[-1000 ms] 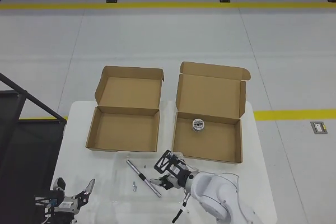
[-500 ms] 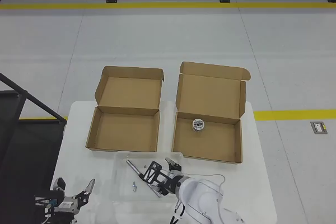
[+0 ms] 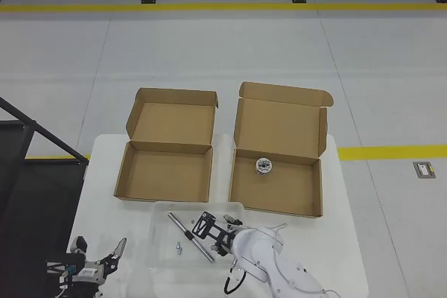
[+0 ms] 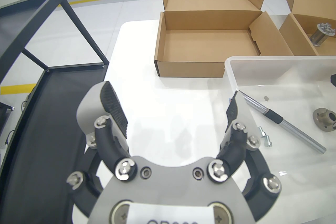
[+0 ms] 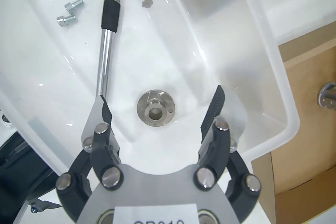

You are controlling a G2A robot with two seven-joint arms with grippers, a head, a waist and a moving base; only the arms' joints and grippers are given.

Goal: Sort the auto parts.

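A clear plastic bin (image 3: 164,211) at the table's front holds a long metal rod (image 3: 191,237) with a black band, two small bolts (image 5: 69,12) and a round metal flange (image 5: 156,110). My right gripper (image 5: 160,107) hangs open above the flange (image 4: 324,117) without touching it. My left gripper (image 4: 170,101) is open and empty over the white table, left of the bin (image 4: 228,64). Two open cardboard boxes lie behind: the left box (image 3: 164,173) is empty, the right box (image 3: 279,185) holds a metal hub (image 3: 263,165).
A black metal rack (image 3: 22,201) stands to the left of the table. The white table (image 3: 97,216) has bare surface between the left gripper (image 3: 97,257) and the bin. Bare floor with yellow lines lies beyond.
The right gripper has turned and come down over the bin and now sits over the flange. The left gripper has stayed still.
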